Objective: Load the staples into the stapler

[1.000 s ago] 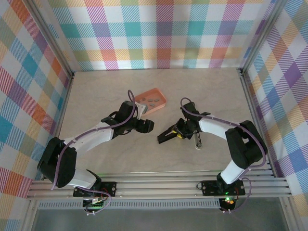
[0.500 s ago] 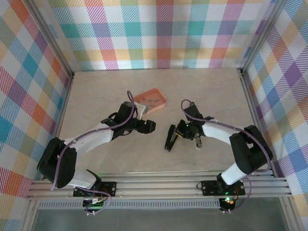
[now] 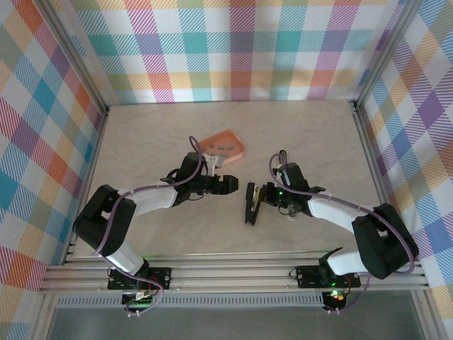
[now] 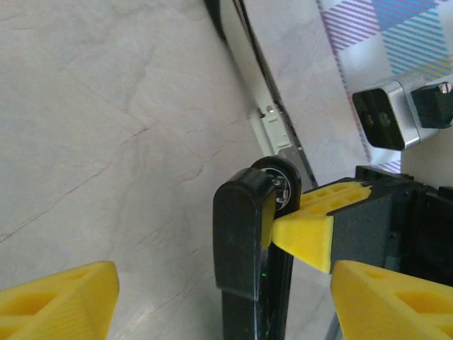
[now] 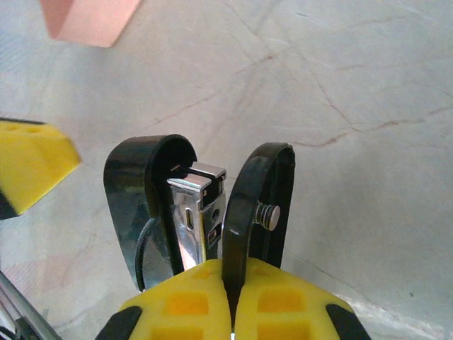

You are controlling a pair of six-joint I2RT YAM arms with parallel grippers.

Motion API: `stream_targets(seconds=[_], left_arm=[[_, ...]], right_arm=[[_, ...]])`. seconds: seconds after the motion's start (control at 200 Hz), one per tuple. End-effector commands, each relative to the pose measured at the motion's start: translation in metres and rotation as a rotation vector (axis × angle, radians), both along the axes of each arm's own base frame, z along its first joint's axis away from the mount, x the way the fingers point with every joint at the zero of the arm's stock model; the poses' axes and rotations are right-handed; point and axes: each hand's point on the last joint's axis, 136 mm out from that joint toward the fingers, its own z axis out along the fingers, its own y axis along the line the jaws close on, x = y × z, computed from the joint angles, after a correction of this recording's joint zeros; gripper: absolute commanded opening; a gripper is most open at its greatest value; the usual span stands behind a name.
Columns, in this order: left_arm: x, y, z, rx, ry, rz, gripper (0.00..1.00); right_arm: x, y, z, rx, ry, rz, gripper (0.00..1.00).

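Note:
The black stapler (image 3: 249, 202) is held above the table at mid-centre, hinged open. In the right wrist view its black base (image 5: 134, 205), shiny metal magazine (image 5: 199, 209) and black lid (image 5: 258, 205) are spread apart. My right gripper (image 3: 265, 195) (image 5: 233, 301) is shut on the base. My left gripper (image 3: 227, 183) (image 4: 226, 308) is open just left of the stapler (image 4: 244, 241), its yellow fingers wide on either side and not touching it. The staples (image 3: 225, 146) are small grey strips lying in the salmon tray (image 3: 212, 142) behind the left gripper.
A corner of the salmon tray (image 5: 88, 18) lies beyond the stapler. A slim grey-and-black bar (image 4: 244, 49) lies on the table close to the right arm. Plaid walls and metal rails enclose the marble-look table (image 3: 311, 134).
The right gripper has closed on the stapler and swung it from a slant to nearly straight. The left gripper has moved right, closer to the stapler, staying open.

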Motion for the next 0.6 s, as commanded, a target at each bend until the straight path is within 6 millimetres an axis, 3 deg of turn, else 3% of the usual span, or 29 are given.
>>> stream_targets(seconds=[0.0, 0.43, 0.595], left_arm=[[0.003, -0.019, 0.018, -0.099, -0.011, -0.044, 0.76], [0.004, -0.048, 0.015, -0.118, -0.018, -0.099, 0.65], [0.003, -0.053, 0.012, -0.12, -0.018, -0.11, 0.54]], right_arm=[[0.01, 0.014, 0.03, 0.07, -0.154, 0.076, 0.02], [0.006, 0.023, 0.053, 0.133, -0.226, 0.13, 0.03], [0.006, 0.026, 0.057, 0.149, -0.235, 0.141, 0.03]])
